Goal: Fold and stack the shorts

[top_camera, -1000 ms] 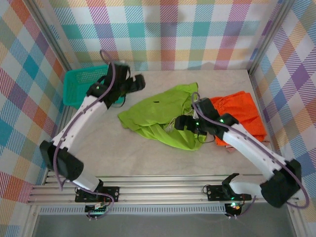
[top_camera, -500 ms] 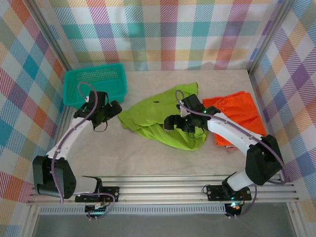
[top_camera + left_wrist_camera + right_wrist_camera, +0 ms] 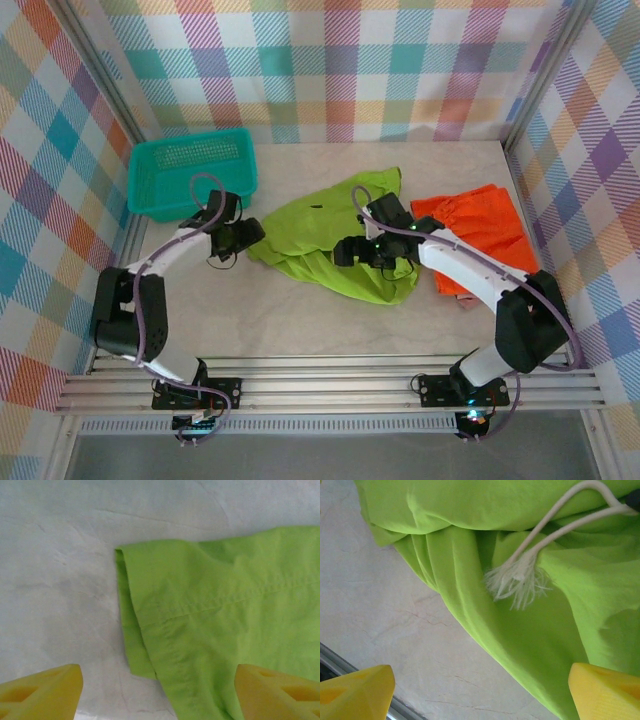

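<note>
The marbled surface (image 3: 300, 320) is lying bare along the near edge, leaving open room before two shorts. The left hand (image 3: 243, 238) is hovering, fingers (image 3: 40, 692) spread apart, at the left hem of the lime green shorts (image 3: 330, 222); the right hand (image 3: 347, 250) — its fingers (image 3: 605, 692) likewise apart — is hanging over their near folds, where a frayed white drawstring (image 3: 517, 580) is trailing. The orange shorts (image 3: 480, 235) are lying just beside, by the right edge. One teal basket (image 3: 185, 175) is sitting in the far left corner, plaid walls (image 3: 340, 60) enclosing three sides.

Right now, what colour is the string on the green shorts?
Off-white. The string on the green shorts shows best in the right wrist view.
</note>
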You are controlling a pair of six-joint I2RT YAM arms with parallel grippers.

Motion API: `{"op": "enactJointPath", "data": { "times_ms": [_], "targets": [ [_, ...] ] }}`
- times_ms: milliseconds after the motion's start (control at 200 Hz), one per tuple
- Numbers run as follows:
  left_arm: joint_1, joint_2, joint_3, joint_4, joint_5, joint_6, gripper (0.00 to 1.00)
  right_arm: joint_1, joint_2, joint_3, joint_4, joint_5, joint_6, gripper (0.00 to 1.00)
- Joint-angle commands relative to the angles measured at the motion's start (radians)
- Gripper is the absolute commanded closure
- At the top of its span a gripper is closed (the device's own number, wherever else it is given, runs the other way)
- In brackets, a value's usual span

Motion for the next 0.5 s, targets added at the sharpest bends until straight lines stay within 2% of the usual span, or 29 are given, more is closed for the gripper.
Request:
{"op": "enactJointPath", "data": {
  "times_ms": [0,245,390,495],
  "targets": [
    [-0.026,0.068,0.051,0.047,-0.032,0.004,0.23,-0.002,-0.047,-0.041,-0.02,0.022,-0.021,0.1],
    [-0.06,0.221,0.13,0.045,-0.049,0.009,0.34,-0.002,-0.085,-0.086,-0.017,0.028,-0.007,0.1],
    [-0.068,0.25,0.171,0.032,-0.07,0.008,0.57,-0.002,-0.09,-0.095,-0.018,0.026,-0.002,0.11],
    [-0.069,0.253,0.206,0.026,-0.078,0.006,0.84,-0.002,-0.095,-0.105,-0.017,0.035,-0.003,0.1]
  ]
}}
